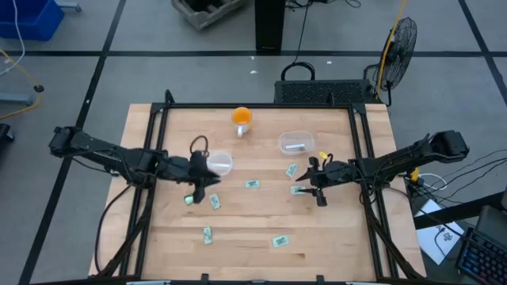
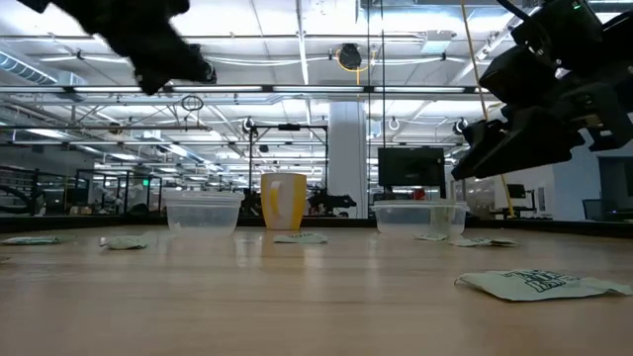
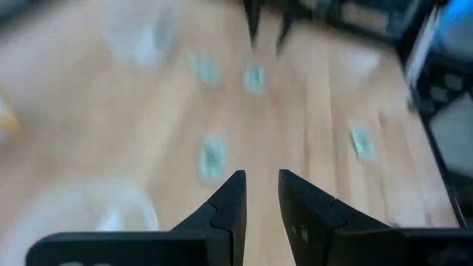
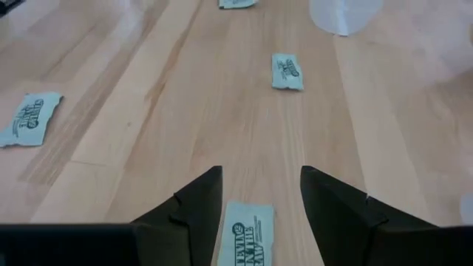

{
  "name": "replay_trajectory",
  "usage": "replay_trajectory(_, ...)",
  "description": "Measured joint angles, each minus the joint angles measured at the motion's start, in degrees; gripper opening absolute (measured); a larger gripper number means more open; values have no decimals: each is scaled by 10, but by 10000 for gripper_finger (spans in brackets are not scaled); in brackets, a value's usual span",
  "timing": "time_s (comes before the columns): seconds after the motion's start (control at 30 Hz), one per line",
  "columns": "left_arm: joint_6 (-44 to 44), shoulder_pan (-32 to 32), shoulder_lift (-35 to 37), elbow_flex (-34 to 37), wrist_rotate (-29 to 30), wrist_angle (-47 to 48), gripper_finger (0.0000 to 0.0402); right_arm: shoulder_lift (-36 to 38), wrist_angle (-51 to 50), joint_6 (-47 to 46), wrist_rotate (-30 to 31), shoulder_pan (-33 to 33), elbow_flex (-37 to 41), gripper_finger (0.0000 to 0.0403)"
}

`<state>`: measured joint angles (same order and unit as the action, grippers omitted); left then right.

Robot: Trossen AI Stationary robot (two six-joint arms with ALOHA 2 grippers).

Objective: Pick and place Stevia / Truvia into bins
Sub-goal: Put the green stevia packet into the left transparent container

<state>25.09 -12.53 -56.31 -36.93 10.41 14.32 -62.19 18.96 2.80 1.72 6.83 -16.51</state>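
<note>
Looking down from above, both arms reach in toward the middle of the wooden table [image 1: 253,237], with green-and-white sachets scattered over it. The right gripper [image 1: 310,180] hangs just right of centre with its fingers [image 4: 194,209] partly open, and one sachet [image 4: 244,240] lies flat on the wood right in the gap between them, not pinched or lifted as far as I can see. Another sachet [image 1: 291,169] sits just beyond that gripper on the far side, toward the rounded-rectangular bin [image 1: 295,142], which already has something pale lying in it. The left gripper [image 1: 200,179] is left of centre, right beside the round bin [image 1: 219,163]; its fingers [image 3: 229,207] are only a narrow way apart and nothing shows between them in the wrist view. A sachet [image 1: 214,201] lies just near of that gripper, and another one [image 1: 253,184] sits between the two arms. Two more are down at the near side, one at left-centre [image 1: 207,234] and one further right [image 1: 279,241]. A white mug with an orange inside stands at the far edge between the bins. From table level, the nearest sachet [image 2: 529,285] looks a bit crumpled, lying near right.
</note>
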Motion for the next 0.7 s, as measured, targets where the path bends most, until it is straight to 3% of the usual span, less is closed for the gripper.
replay_trajectory(0.27, 231, -78, 0, 0, 25, 253, 85, 0, -5, -1, 0, 0, 0, 174)
replay_trajectory(0.4, 342, -106, 0, 0, 57, 316, 85, 0, -5, -1, 0, 0, 0, 172)
replay_trajectory(0.7, 363, -158, -69, 0, 77, 351, 85, 0, -8, -2, 0, 0, 0, 171)
